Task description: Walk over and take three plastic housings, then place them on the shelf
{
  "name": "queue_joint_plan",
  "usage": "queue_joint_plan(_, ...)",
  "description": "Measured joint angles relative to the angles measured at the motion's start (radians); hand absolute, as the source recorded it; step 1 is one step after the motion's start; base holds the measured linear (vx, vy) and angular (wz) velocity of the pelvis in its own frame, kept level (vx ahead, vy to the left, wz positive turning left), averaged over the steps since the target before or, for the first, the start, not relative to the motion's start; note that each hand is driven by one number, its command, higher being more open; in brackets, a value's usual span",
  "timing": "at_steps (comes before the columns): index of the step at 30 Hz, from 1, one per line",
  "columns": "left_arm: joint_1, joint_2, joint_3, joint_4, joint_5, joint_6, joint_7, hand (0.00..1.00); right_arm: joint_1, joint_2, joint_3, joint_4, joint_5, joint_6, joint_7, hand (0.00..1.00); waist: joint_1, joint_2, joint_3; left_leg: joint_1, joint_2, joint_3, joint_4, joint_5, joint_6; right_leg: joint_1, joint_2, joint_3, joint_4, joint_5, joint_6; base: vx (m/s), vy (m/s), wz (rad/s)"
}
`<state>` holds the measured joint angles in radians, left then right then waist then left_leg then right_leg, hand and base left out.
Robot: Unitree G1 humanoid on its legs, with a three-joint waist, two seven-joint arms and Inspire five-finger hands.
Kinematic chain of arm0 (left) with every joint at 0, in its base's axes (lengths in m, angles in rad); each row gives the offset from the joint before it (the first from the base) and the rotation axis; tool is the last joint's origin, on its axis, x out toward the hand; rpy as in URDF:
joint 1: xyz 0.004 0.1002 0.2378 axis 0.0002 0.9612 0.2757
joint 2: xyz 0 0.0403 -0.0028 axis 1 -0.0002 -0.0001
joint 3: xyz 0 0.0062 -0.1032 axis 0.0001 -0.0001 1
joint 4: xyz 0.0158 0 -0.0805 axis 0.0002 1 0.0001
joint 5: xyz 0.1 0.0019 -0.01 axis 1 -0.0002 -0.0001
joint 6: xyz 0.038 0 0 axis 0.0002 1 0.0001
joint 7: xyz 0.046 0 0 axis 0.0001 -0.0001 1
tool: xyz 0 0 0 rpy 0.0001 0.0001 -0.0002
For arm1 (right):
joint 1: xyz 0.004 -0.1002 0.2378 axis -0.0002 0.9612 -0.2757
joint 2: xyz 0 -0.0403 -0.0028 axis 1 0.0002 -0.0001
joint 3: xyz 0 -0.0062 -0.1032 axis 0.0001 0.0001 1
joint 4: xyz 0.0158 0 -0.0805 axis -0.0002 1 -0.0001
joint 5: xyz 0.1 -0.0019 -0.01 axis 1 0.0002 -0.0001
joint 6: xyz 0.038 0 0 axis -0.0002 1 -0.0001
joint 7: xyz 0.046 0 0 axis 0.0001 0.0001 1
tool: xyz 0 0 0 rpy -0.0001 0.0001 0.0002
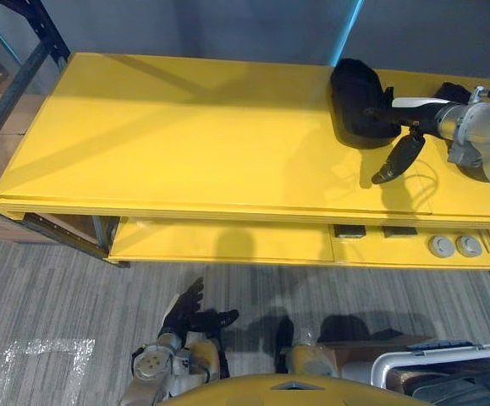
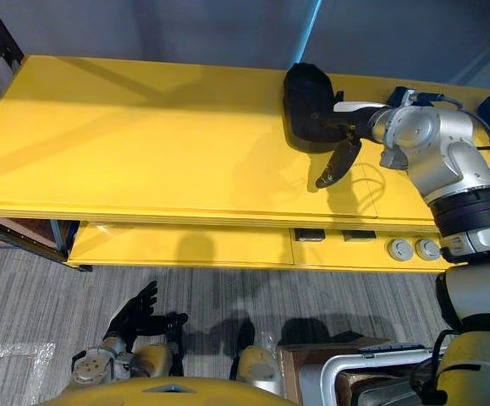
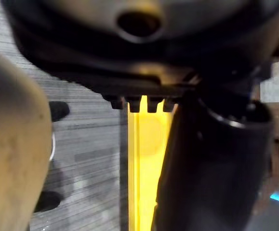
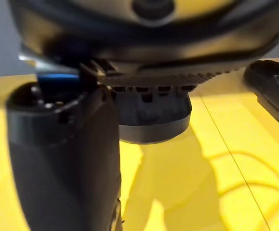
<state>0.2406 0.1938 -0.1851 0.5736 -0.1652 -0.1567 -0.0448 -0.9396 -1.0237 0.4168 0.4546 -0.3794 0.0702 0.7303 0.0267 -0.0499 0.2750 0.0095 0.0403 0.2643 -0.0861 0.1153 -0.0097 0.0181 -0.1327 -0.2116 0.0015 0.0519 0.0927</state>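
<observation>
Starting nearest us, the left robot hand (image 1: 184, 311) hangs low over the grey floor (image 1: 58, 288), its fingers loosely spread and holding nothing. It is well apart from anything the task concerns.

Next comes the lower shelf board (image 1: 228, 241), which carries two small black blocks (image 1: 349, 231) and two grey discs (image 1: 441, 246) toward our right.

Above it, on the upper yellow shelf board (image 1: 168, 135), the right robot hand (image 2: 352, 123) reaches in from the right. Its fingers run fairly straight onto the near-right edge of a black plastic housing (image 2: 304, 97). Its thumb (image 2: 338, 165) hangs clear toward us and touches nothing, so we read this hand as unclenched, resting on the housing and not clamping it.

The housing sits flat on the board, just to the left of the hand. Its long axis runs away from us, so the hand meets it across the short side. We judge that any next move, whether closing on it or drawing off, belongs to the right arm and runs along that sideways line.

Farther right lies another dark part (image 4: 274, 91), possibly a second housing.
</observation>
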Motion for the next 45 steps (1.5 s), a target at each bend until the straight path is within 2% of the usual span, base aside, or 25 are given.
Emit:
queue_joint_plan(5, -0.004, -0.004, 0.007, 0.000, -0.028, 0.005, -0.001, 1.00, -0.016, 0.000, 0.000, 0.013, -0.002, -0.019, 0.011, 1.00, -0.002, 0.008, 0.025, 0.000, 0.000, -0.001, 0.000, 0.000, 0.000, 0.000, 0.000, 0.000, 0.001, 0.000, 0.000, 0.01, 0.000, 0.00)
queue_joint_plan(16, -0.004, -0.018, 0.036, 0.007, -0.025, 0.010, -0.008, 1.00, -0.018, 0.000, 0.000, 0.000, -0.006, -0.021, 0.112, 1.00, -0.003, 0.008, 0.028, 0.018, 0.008, 0.025, 0.000, -0.007, -0.008, -0.001, 0.006, 0.025, 0.013, -0.006, -0.008, 0.00, 0.004, -0.07)
queue_joint_plan(26, -0.008, -0.019, 0.038, 0.005, -0.024, 0.031, -0.010, 1.00, -0.011, 0.000, 0.000, -0.001, -0.006, -0.019, 0.157, 1.00, -0.002, 0.007, 0.029, 0.023, 0.012, 0.027, 0.000, -0.007, -0.009, 0.002, 0.010, 0.027, 0.013, -0.007, -0.009, 0.00, 0.001, -0.01)
queue_joint_plan(38, -0.011, -0.017, 0.047, 0.008, -0.018, 0.037, -0.011, 1.00, 0.064, 0.000, -0.001, -0.065, -0.006, -0.019, 0.204, 1.00, -0.003, -0.004, 0.030, 0.051, 0.015, 0.027, -0.003, -0.010, -0.013, 0.032, 0.013, 0.025, 0.010, -0.010, -0.012, 0.00, 0.000, 0.00)
queue_joint_plan(45, -0.021, -0.006, 0.046, 0.017, 0.016, 0.047, -0.012, 1.00, 0.090, 0.000, -0.001, -0.065, -0.006, -0.025, 0.229, 1.00, -0.003, -0.024, 0.015, 0.051, 0.016, 0.024, -0.004, -0.010, -0.013, 0.039, 0.014, 0.023, 0.001, -0.008, -0.011, 0.00, 0.000, 0.00)
